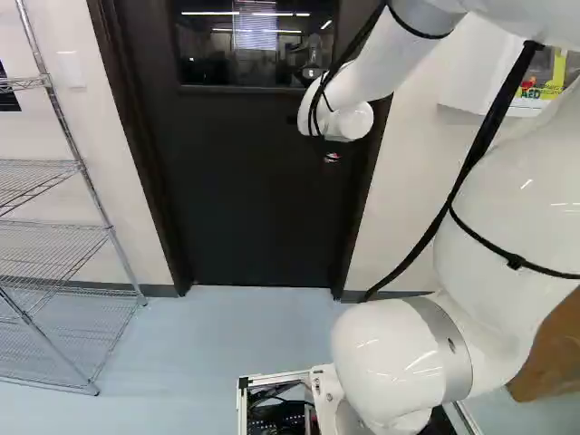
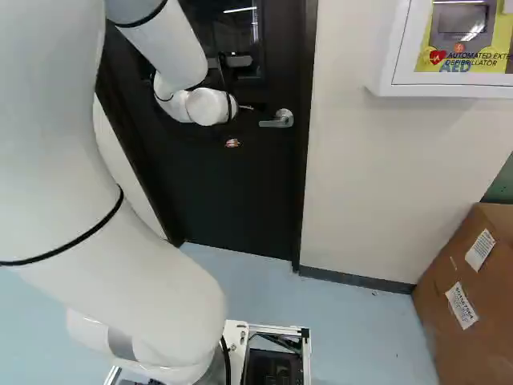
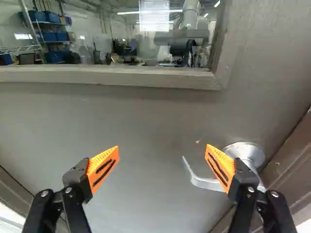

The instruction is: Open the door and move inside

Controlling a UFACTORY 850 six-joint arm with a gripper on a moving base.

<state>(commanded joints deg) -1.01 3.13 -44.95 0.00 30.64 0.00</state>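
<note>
Your tool [image 2: 232,143] is spread wide, holding nothing, facing the closed dark door [image 1: 258,190]. The silver lever handle [image 2: 277,119] sits on the door's right side, partly behind one finger [image 3: 221,167]; beyond the frame, the AED cabinet [image 2: 385,68] hangs farther right.

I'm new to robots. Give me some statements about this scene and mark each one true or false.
1. The door is closed. True.
2. The tool is clamped on the door handle. False: its two fingers stand open, gripping nothing.
3. A window sits in the upper part of the door. True.
4. The cardboard box stands on the wire rack. False: it stands on the floor, on the other side of the door from the rack.
5. The door handle is a round knob. False: it is a lever.
6. A white cabinet hangs on the wall. True.
</note>
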